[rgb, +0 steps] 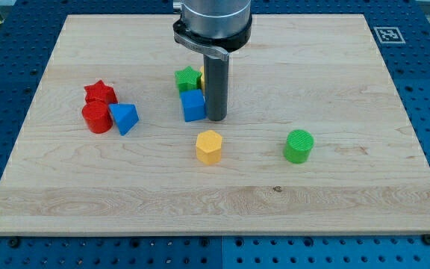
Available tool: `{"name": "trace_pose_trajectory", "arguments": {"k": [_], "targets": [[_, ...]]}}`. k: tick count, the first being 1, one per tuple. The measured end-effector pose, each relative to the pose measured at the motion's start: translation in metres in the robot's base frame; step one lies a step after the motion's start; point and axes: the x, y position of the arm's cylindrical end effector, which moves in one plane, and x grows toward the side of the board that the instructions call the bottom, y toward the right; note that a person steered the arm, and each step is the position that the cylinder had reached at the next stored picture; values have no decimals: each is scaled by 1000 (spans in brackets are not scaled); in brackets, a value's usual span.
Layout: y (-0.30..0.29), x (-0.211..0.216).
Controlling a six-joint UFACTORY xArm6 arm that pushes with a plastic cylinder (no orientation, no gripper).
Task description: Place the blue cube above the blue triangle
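Note:
The blue cube (pixel 193 106) sits near the board's middle, just below a green star (pixel 187 78). The blue triangle (pixel 125 117) lies at the view's left, touching a red cylinder (pixel 96 118) on its left, with a red star (pixel 100 93) above them. My tip (pixel 216 118) is at the cube's right side, touching or nearly touching it. The rod hides part of a yellow block (pixel 201 77) behind it.
A yellow hexagonal block (pixel 209 146) lies below the cube. A green cylinder (pixel 298 146) stands to the view's right. The wooden board (pixel 349 209) has a blue perforated table around it. A marker tag (pixel 387 34) is at the top right corner.

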Motion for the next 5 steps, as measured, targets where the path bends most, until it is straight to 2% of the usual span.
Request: {"name": "trace_pose_trajectory", "arguments": {"k": [2,3,5], "targets": [[-19,-9],[13,-9],[-36,-9]]}}
